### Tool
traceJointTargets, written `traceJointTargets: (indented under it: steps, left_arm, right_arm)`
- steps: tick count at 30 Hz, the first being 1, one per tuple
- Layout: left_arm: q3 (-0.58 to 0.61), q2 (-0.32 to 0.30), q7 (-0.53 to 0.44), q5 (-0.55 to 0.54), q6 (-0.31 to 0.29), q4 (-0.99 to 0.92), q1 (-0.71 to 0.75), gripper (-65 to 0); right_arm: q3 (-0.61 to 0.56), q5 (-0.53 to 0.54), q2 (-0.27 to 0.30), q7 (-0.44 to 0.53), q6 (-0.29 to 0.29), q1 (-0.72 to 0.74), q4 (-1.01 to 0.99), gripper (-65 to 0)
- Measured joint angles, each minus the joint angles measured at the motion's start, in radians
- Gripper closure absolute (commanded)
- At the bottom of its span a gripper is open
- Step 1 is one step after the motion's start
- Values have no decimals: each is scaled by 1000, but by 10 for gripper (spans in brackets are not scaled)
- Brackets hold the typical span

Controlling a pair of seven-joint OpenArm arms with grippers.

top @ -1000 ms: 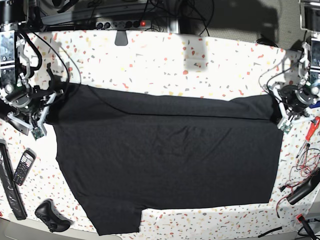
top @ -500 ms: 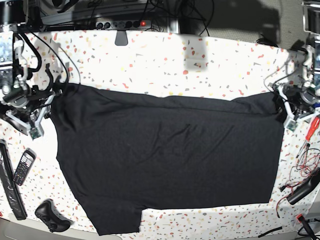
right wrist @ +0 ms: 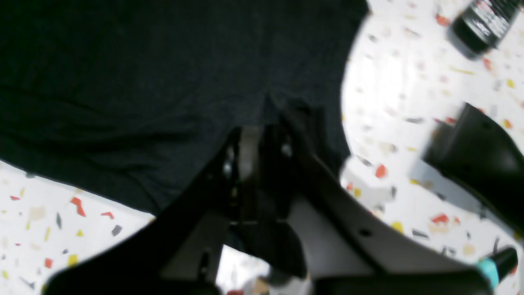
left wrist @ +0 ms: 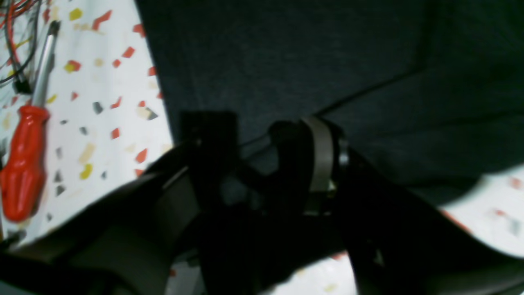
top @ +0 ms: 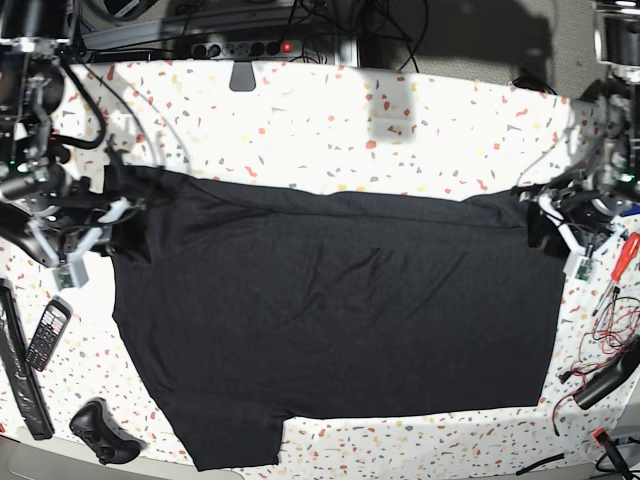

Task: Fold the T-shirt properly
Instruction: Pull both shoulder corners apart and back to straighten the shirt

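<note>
The black T-shirt point(top: 330, 310) lies spread flat on the speckled white table point(top: 400, 120), one sleeve toward the front left. Its rainbow print is hidden. My right gripper point(top: 118, 212), at the left of the base view, is closing on the shirt's far left corner, which bunches between its fingers in the right wrist view point(right wrist: 268, 135). My left gripper point(top: 540, 218), at the right of the base view, is closing on the far right corner; a fold of cloth sits between its fingers in the left wrist view point(left wrist: 262, 143). Both corners are raised a little off the table.
A red-handled screwdriver point(top: 622, 255) and loose red and black wires point(top: 610, 330) lie right of the shirt. A phone point(top: 47, 335), a long black bar point(top: 18, 370) and a black controller point(top: 100, 432) lie at the front left. A power strip point(top: 240, 47) runs along the back.
Both grippers have moved inward toward the shirt and opened at its far corners. The far edge has drawn in slightly and wrinkled at both ends.
</note>
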Motion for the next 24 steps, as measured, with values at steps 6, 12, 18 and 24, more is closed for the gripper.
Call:
traceJointTargets:
  steps: [6, 12, 18, 24]
  left_arm:
    - [-2, 23, -21, -17, 2, -85, 0, -162]
    - [-7, 47, -32, -47, 2, -131, 3, -163]
    - [-13, 46, -80, -65, -94, -122, 67, -163]
    - [-15, 40, -109, -74, -139, -45, 173, -163]
  right_arm:
    - [0, -45, -31, 31, -3, 11, -148, 0]
    - [0, -45, -39, 67, -2, 7, -297, 0]
    - [2, -103, -29, 109, 29, -66, -294, 0]
    - [66, -99, -29, 125, 63, -152, -270, 0]
